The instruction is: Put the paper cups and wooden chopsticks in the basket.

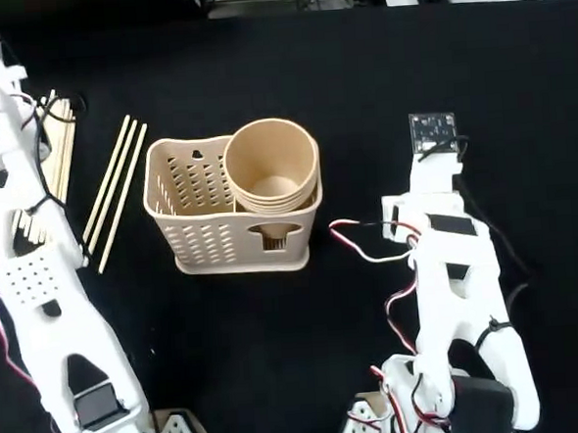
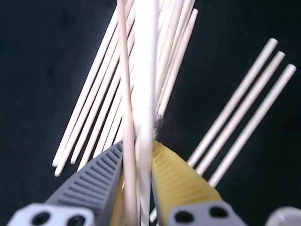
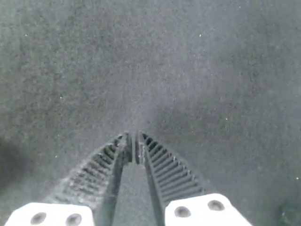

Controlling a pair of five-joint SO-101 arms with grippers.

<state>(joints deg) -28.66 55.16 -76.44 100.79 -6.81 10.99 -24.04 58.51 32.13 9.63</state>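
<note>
Black cloth (image 1: 359, 85); up close, left tool (image 2: 138, 145) grips chopsticks (image 2: 143, 70).

Seemingly felt-topped table (image 1: 360, 94): basket (image 1: 186, 218), loose chopsticks (image 1: 114, 188).

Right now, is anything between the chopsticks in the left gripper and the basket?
Nothing upright blocks the held chopsticks. Three loose chopsticks lie flat on the table between the left gripper and the basket; the paper cups fill one compartment, the other is free.

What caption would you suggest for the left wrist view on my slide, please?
Left gripper clamped on wooden chopsticks, with loose chopsticks lying on the black table beyond.
</note>
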